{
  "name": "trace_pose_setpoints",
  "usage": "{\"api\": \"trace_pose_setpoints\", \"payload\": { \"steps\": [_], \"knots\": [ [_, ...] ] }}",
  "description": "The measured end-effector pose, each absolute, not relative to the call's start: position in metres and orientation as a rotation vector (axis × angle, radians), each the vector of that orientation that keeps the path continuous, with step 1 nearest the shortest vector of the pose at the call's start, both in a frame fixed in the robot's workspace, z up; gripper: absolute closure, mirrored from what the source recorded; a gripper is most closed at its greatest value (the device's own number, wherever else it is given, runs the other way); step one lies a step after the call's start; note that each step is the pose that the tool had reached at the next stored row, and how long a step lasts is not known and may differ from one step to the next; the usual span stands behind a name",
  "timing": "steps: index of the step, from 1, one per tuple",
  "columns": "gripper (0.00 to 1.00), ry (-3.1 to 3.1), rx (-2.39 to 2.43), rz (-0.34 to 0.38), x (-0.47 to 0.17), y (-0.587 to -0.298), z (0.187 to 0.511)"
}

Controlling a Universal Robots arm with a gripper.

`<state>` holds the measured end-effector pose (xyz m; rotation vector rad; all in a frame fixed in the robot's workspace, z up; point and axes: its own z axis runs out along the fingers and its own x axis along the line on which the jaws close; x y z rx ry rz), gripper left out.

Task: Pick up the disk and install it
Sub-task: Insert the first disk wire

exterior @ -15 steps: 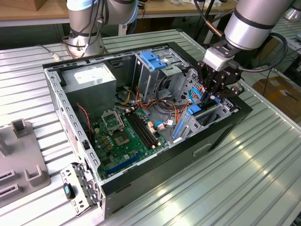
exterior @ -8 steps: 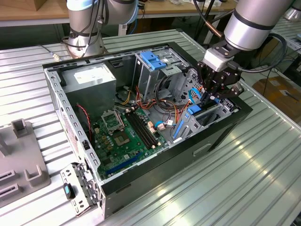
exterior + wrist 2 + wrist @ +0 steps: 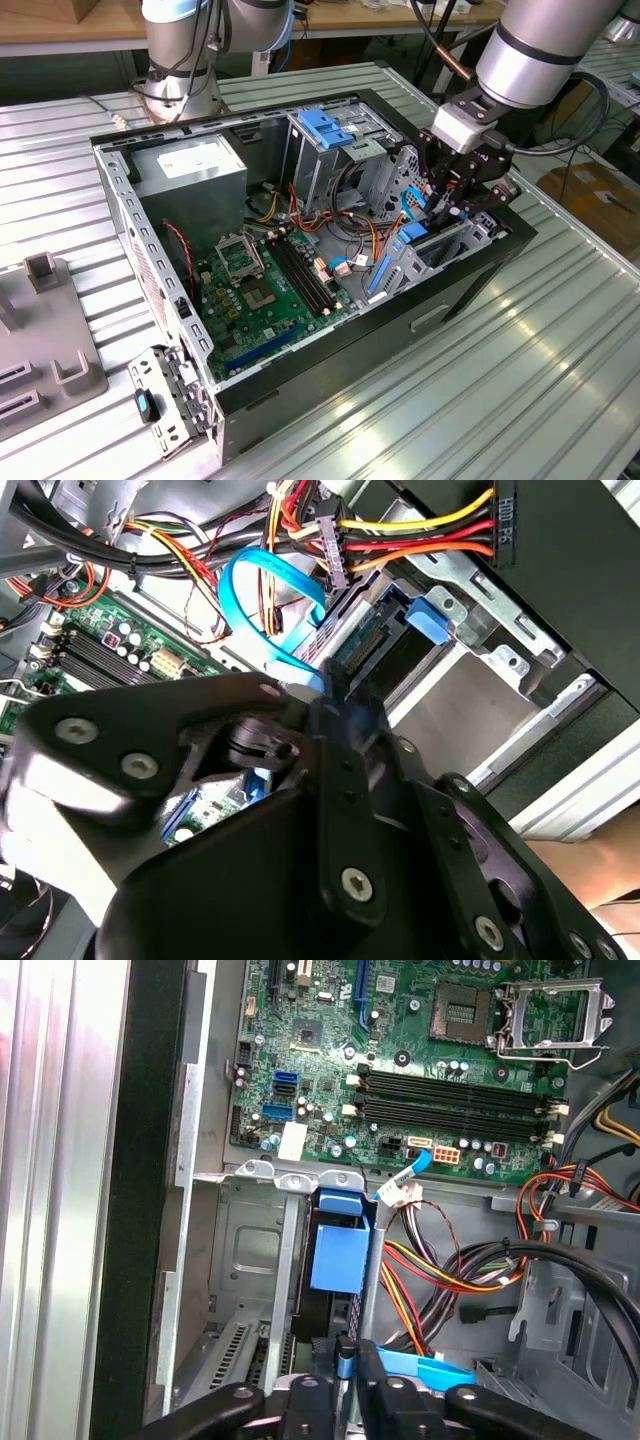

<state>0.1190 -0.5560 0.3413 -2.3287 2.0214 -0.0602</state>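
Gripper | fingers clamped on disk, partway into bay; your risk: cables snagging; tilt jams rails

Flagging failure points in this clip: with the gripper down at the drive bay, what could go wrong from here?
The disk stands on edge in the bay's metal guides; any tilt could jam its blue frame. Loose red, yellow and black power wires and the blue data cable hang right beside the gripper, so it might snag or pinch them.
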Motion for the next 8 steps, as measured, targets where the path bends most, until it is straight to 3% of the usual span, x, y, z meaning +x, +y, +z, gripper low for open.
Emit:
{"api": "trace_pose_setpoints", "payload": {
  "steps": [1,8],
  "knots": [
    [0.70,2.021,-2.329,-0.060,0.1190,-0.5560,0.3413],
    [0.70,2.022,-2.329,-0.061,0.1190,-0.5559,0.3499]
  ]
}}
